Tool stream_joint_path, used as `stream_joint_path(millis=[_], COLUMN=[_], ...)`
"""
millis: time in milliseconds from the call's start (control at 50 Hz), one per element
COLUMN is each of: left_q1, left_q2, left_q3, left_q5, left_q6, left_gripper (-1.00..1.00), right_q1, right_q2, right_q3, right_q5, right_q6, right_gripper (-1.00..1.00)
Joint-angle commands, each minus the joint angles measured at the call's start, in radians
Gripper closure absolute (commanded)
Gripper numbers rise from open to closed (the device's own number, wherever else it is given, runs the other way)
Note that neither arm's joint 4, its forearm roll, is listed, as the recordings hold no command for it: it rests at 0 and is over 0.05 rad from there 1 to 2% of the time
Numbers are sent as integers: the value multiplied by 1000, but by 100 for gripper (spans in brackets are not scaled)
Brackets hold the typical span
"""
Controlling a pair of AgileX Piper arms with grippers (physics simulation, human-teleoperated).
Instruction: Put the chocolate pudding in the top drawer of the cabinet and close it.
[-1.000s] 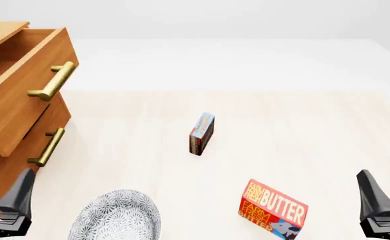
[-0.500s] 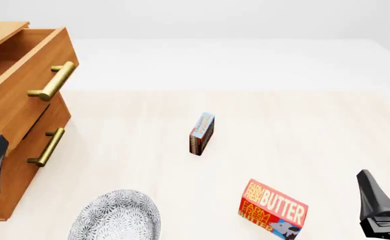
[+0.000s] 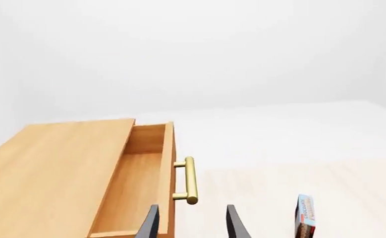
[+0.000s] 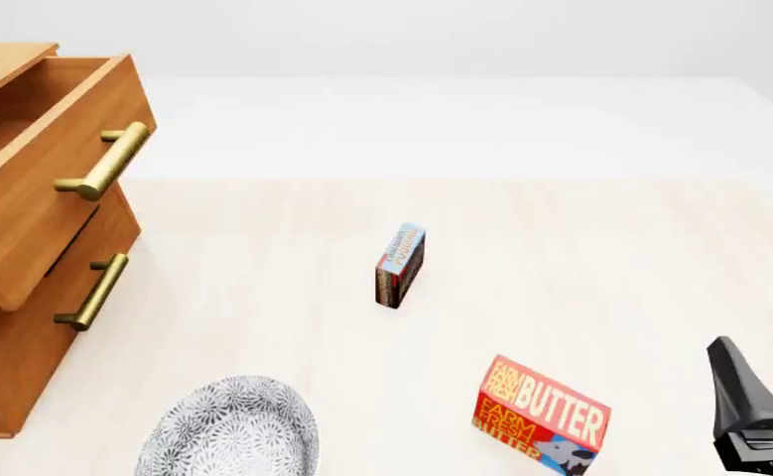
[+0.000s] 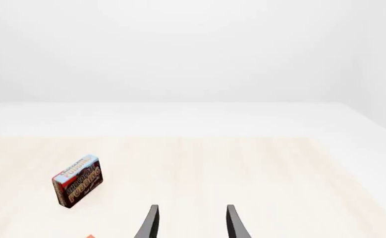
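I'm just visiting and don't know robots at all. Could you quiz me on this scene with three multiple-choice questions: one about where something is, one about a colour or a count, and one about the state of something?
1. Where is the chocolate pudding?
A. inside the top drawer
B. on the table, out in the open
C. on the patterned plate

2. How many brass handles show on the cabinet in the front view?
A. one
B. two
C. three

3. What state is the top drawer in?
A. pulled open
B. fully shut
C. taken out and lying on the table

Answers:
1 B: the pudding box stands on the pale table, apart from the plate and the butter box.
2 B: one bar on each of the two drawer fronts.
3 A: its front juts out past the cabinet top, and the left wrist view looks into its bare inside.
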Motion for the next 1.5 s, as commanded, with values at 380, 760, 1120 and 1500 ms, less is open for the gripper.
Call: stream_joint_path(millis=[380, 760, 1120, 1500], left_q1=[12, 56, 99, 119], left_q2=[346, 469, 606, 674], left_q3=[-457, -535, -611, -644], left_q5=[334, 473, 541, 570], left_q6=[-6, -51, -34, -26], left_gripper=[-100, -100, -100, -100], right_q1=[0, 0, 0, 0], right_q2=[0, -1, 0, -1], right_q3=[0, 0, 0, 0], right_q5=[1, 1, 1, 1], right_q6=[0, 0, 0, 0], right_gripper=[-100, -100, -100, -100])
